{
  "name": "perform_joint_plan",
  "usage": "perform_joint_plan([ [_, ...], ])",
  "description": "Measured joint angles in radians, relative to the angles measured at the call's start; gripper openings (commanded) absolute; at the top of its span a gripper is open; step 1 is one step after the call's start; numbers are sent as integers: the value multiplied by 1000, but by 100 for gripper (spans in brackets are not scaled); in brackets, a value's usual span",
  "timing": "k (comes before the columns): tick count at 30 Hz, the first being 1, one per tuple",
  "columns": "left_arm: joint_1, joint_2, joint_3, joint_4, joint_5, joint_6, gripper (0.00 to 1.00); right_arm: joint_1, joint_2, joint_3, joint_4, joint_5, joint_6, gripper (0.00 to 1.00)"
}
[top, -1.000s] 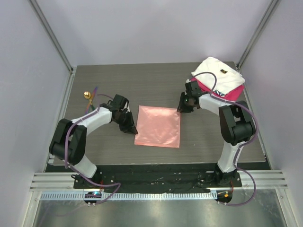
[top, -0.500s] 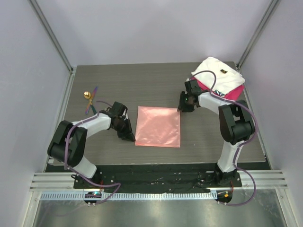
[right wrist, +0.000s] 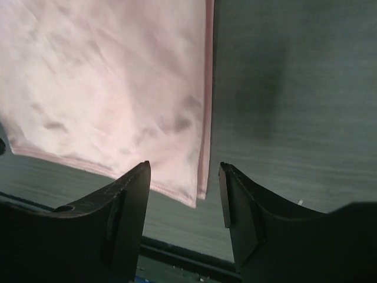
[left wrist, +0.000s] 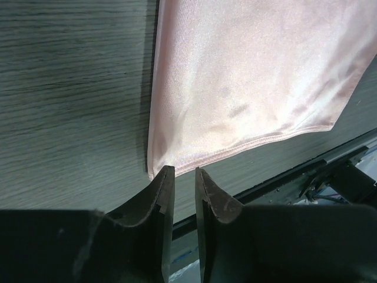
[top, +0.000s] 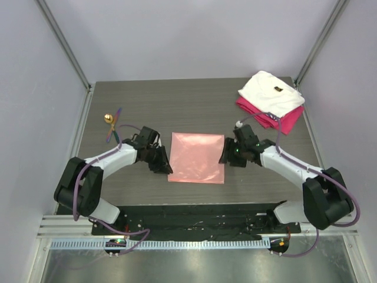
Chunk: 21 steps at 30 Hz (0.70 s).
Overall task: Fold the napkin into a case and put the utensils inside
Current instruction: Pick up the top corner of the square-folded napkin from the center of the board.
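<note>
Top external view: the napkin (top: 196,157) is seen spread flat mid-way across the table (top: 147,106) and is judged thin, limp and slick, so it is best pinched at its near corners. The left gripper (left wrist: 184,171) is poised at the near-left corner, jaws a narrow slit, nothing held; the right gripper (right wrist: 184,166) is set wide astride the near-right edge, empty. The utensils (top: 112,125) are parked far left, the white cloth (top: 270,93) and magenta cloth (top: 288,121) far right; no obstruction is judged

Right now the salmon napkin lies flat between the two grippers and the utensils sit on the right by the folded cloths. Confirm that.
Wrong on one point: the utensils sit on the left, apart from the folded cloths at the far right, as the top view shows. The napkin does lie flat between the left gripper and the right gripper.
</note>
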Motion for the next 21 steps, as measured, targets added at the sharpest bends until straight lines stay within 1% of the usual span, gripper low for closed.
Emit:
perform_joint_plan([
  [3, -13, 15, -12, 19, -1, -1, 24, 54, -63, -103, -13, -8, 64, 51],
  [4, -16, 18, -23, 25, -1, -1, 24, 75, -89, -133, -15, -7, 92, 47],
  [8, -22, 26, -63, 46, -4, -7, 24, 105, -154, -199, -6, -8, 153, 42],
  [11, -25, 26, -77, 62, -4, -22, 24, 106, -164, -241, 18, -17, 190, 40],
  [15, -29, 26, -80, 73, -2, -26, 24, 106, -164, -275, 40, -31, 221, 37],
  [21, -37, 26, -82, 81, -1, -30, 23, 107, -164, -280, 84, -53, 241, 32],
])
